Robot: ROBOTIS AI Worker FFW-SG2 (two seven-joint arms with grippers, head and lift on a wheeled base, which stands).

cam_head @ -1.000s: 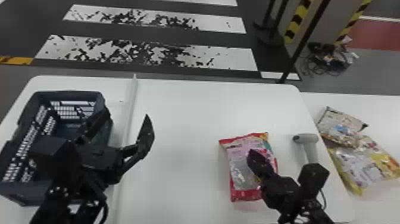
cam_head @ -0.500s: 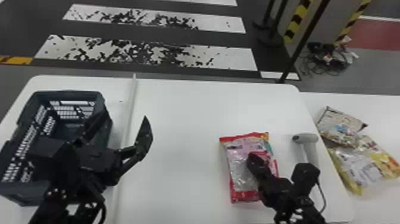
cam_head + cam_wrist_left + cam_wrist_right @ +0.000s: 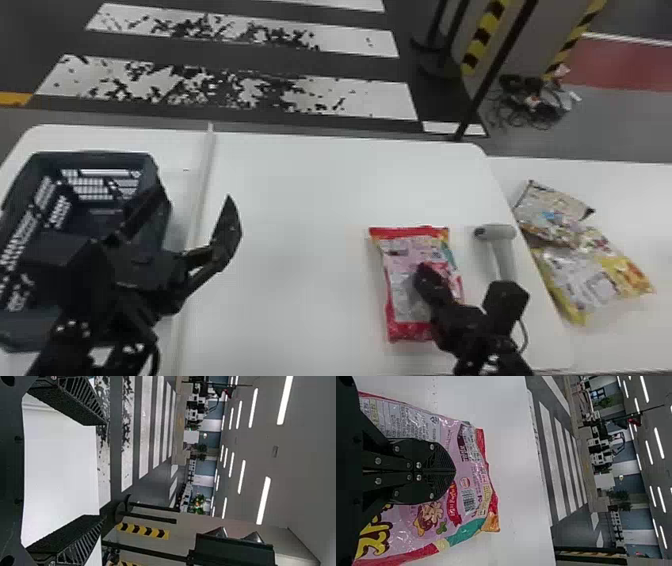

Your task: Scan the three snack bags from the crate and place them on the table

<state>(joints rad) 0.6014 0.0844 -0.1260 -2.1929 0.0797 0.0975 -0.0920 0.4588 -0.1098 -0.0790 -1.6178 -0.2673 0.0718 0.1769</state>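
Observation:
My right gripper [image 3: 426, 274] is over the red and pink snack bag [image 3: 405, 295], which lies flat on the white table. In the right wrist view the right gripper [image 3: 455, 471] has its flat fingers together in front of the bag's printed pink back [image 3: 466, 477]; a barcode shows past their tips. At the left, my left gripper [image 3: 187, 200] stands open beside and partly over the dark crate [image 3: 100, 157]; the left gripper [image 3: 104, 470] holds nothing. A grey hand scanner [image 3: 502, 252] lies right of the bag. Two other snack bags [image 3: 550, 210] [image 3: 592, 280] overlap on the right-hand table.
A raised white strip [image 3: 202, 185] runs front to back between the crate and the main tabletop [image 3: 300, 200]. The scanner's cable curls by the right arm. Black posts [image 3: 492, 75] stand on the floor behind the table.
The right gripper's fingers stay over the bag, while the arm's dark block behind them has shifted slightly left. Bag, scanner and left arm keep nearly the same places.

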